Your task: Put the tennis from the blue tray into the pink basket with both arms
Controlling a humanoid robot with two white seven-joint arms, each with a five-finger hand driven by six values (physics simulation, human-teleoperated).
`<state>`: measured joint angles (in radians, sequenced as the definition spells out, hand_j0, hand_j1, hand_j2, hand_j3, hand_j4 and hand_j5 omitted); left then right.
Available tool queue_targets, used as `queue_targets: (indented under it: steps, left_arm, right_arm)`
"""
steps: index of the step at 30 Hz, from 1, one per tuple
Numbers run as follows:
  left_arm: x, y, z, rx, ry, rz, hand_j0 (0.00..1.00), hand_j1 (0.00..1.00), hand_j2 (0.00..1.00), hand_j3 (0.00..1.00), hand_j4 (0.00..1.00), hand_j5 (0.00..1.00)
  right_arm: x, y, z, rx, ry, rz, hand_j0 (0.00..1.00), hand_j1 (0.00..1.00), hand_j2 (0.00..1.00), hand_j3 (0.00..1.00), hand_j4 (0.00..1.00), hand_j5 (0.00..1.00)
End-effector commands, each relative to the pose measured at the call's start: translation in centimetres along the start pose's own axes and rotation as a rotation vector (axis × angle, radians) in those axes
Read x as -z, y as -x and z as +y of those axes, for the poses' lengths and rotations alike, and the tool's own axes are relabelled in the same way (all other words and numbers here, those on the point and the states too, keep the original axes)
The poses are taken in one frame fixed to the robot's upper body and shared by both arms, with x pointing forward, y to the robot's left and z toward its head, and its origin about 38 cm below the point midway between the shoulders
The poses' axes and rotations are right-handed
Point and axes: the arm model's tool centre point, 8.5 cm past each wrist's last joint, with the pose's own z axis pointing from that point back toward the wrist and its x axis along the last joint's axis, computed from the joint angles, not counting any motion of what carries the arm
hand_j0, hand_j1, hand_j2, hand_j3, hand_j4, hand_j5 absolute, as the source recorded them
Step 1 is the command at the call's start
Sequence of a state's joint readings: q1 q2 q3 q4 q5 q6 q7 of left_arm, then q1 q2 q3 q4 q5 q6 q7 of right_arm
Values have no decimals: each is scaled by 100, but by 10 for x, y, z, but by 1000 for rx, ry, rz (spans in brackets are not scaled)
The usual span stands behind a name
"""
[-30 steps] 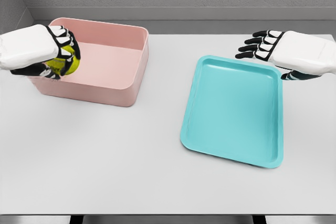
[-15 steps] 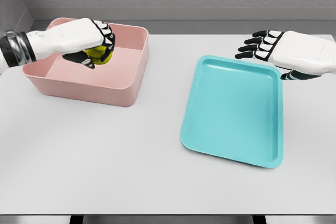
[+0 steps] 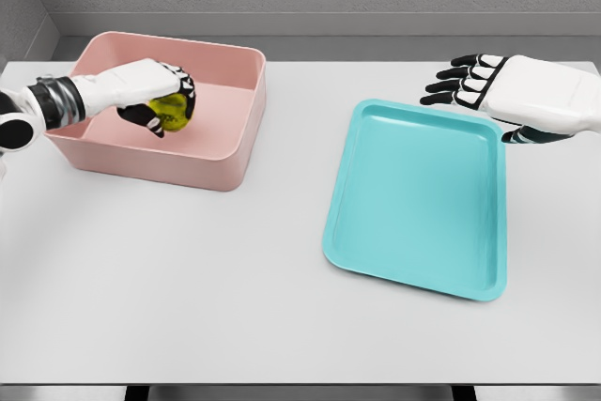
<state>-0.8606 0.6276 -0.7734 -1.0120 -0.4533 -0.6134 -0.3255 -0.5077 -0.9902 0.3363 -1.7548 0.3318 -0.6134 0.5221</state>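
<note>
My left robot hand (image 3: pixel 155 100) reaches inside the pink basket (image 3: pixel 230 152) at the far left of the bench (image 3: pixel 235 279), its fingers curled around the yellow-green tennis ball (image 3: pixel 172 110), which sits low within the basket's walls. My right robot hand (image 3: pixel 474 80) hovers with fingers spread and holding nothing, just past the far right corner of the blue tray (image 3: pixel 413 204), which lies well apart from the basket.
</note>
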Motion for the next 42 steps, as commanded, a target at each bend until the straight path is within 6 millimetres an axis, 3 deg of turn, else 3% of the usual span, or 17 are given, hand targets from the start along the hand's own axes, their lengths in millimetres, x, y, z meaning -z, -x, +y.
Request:
queue_targets:
  steps: [1,6,8,11,15,19,23,29,42]
  left_arm:
    - [-2,4,-2,-21,-6,12,100,100,100,100,100,100]
    - [-3,2,3,-21,-23,3,100,100,100,100,100,100]
    - [-24,11,13,-41,-57,15,100,100,100,100,100,100]
    - [-52,6,28,-15,-83,-6,100,100,100,100,100,100]
    - [-72,-4,38,-27,-116,-47,100,100,100,100,100,100]
    - [-76,-34,50,-6,-145,-142,100,100,100,100,100,100]
    - [-98,-47,46,35,-103,-161,100,100,100,100,100,100]
    - [-144,-22,47,19,-97,-53,100,100,100,100,100,100]
    - [-142,-26,31,-9,-83,-64,100,100,100,100,100,100]
  right_arm:
    - [0,0,0,4,3,1,100,100,100,100,100,100]
    - [0,0,0,4,3,1,100,100,100,100,100,100]
    - [0,0,0,4,3,1,100,100,100,100,100,100]
    - [0,0,0,4,3,1,100,100,100,100,100,100]
    - [-1,0,-1,4,2,2,100,100,100,100,100,100]
    - [0,0,0,4,3,1,100,100,100,100,100,100]
    - [0,0,0,4,3,1,100,100,100,100,100,100]
    - [-1,0,-1,4,2,2,100,100,100,100,100,100]
    - [-1,1,-1,3,3,2,100,100,100,100,100,100]
